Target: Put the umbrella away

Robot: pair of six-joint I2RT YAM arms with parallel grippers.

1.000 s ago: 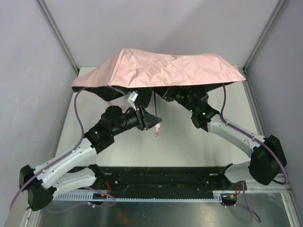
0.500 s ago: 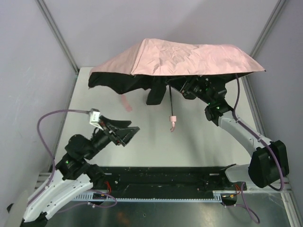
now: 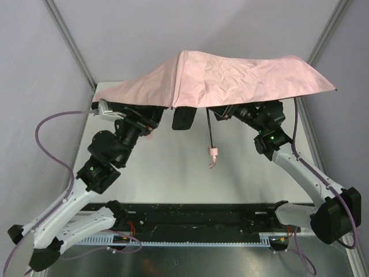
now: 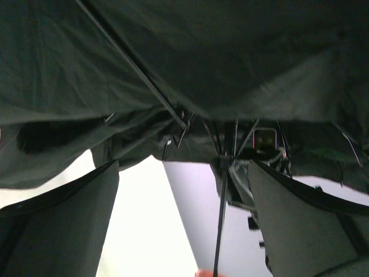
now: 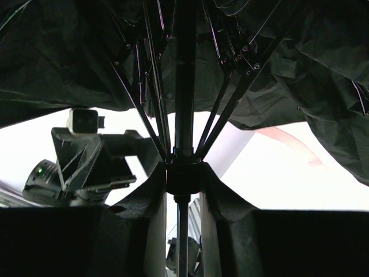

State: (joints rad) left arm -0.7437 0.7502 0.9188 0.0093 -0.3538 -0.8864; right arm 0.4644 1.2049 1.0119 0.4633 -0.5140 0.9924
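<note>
The umbrella is open, and its pale pink canopy (image 3: 230, 75) is held up over the far half of the table. Its slim black shaft (image 3: 210, 130) hangs down to the small pink handle (image 3: 213, 152). My right gripper (image 3: 223, 111) is under the canopy and shut on the black runner (image 5: 183, 179), where the ribs meet the shaft. My left gripper (image 3: 149, 119) is under the canopy's left side, open and empty. In the left wrist view its wide-spread fingers (image 4: 63, 225) frame the dark underside, with the shaft (image 4: 221, 231) farther off.
The white table (image 3: 173, 173) is enclosed by grey walls with metal corner posts (image 3: 69, 40). A black rail (image 3: 190, 216) runs along the near edge between the arm bases. A purple cable (image 3: 49, 124) loops off the left arm.
My left arm let go near the shaft, pulled back low, then swung up under the canopy's left edge. The right arm lifted and shifted the open umbrella slightly right.
</note>
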